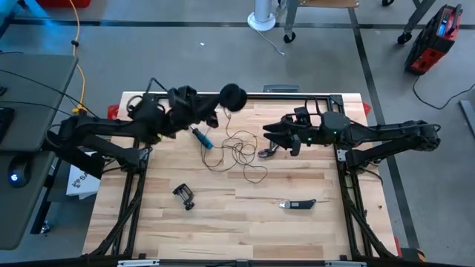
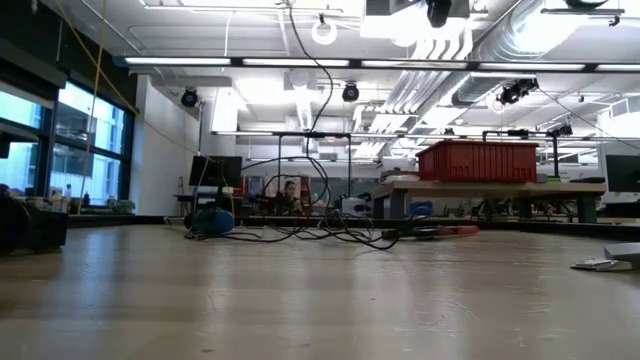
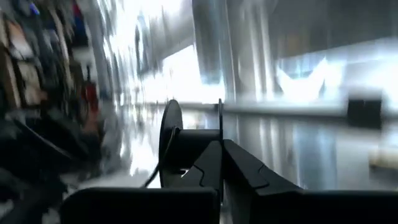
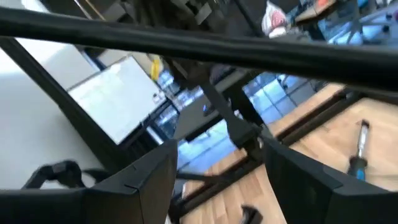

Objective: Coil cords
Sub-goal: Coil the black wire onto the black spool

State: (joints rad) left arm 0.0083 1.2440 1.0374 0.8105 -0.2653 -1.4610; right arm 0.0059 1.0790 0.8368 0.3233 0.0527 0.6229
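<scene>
We see the left arm stretched across the table's far edge, its left gripper (image 1: 223, 99) raised and pinched tight on the round black reel (image 1: 233, 95). From the reel the thin dark cord (image 1: 236, 148) hangs down into a loose tangle on the wooden table (image 1: 223, 222). The right arm reaches in level from the other side, its right gripper (image 1: 269, 133) partly open just beside the tangle, holding nothing.

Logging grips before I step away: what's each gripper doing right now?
Left gripper: shut on the reel, raised.
Right gripper: open, holding nothing.
</scene>
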